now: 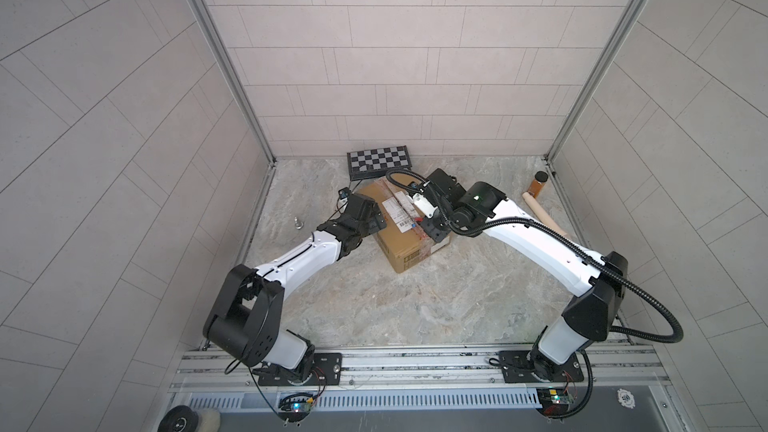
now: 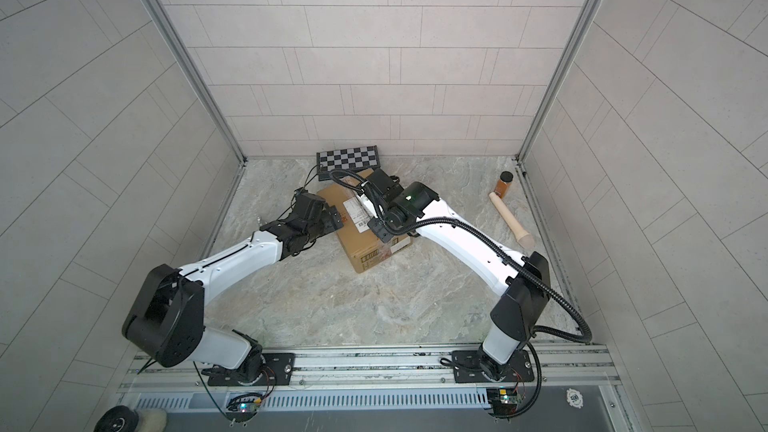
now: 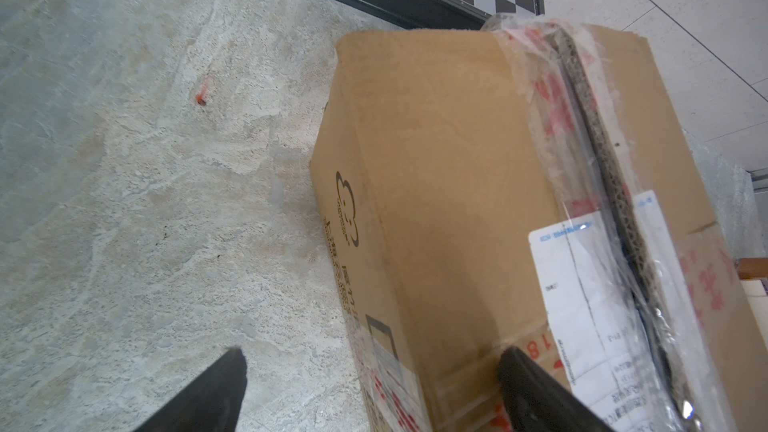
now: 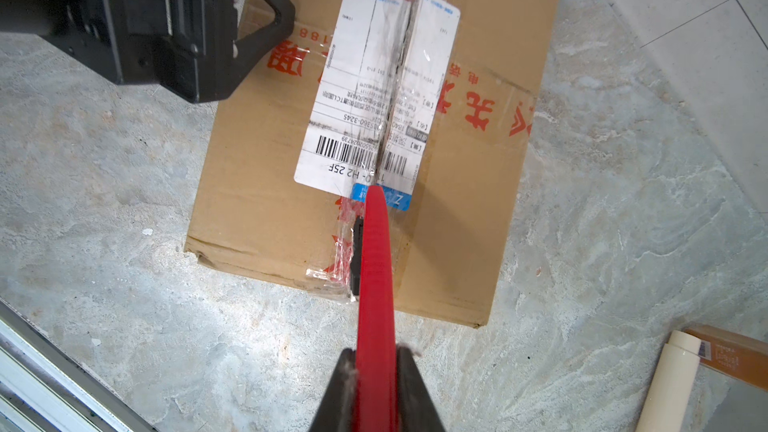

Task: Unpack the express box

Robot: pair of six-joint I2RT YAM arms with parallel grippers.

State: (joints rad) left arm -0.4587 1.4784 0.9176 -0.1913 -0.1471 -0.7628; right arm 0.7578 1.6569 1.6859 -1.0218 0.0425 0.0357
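Mid-frame on the worktop [image 1: 415,305], the express box [image 1: 395,249] meets a red cutter [image 4: 374,268] clamped in the right hand [image 4: 376,357]. The left hand [image 3: 372,353], spread wide, straddles its edge. Tape-slitting looks to be the step in hand; next, the blade needs drawing along the seam.

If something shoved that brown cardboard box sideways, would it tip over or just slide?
Probably slide: the express box lies low and broad, flat on the smooth table. Its corrugated walls look stiff, but the taped seam on top gapes, so the flaps there might flex.
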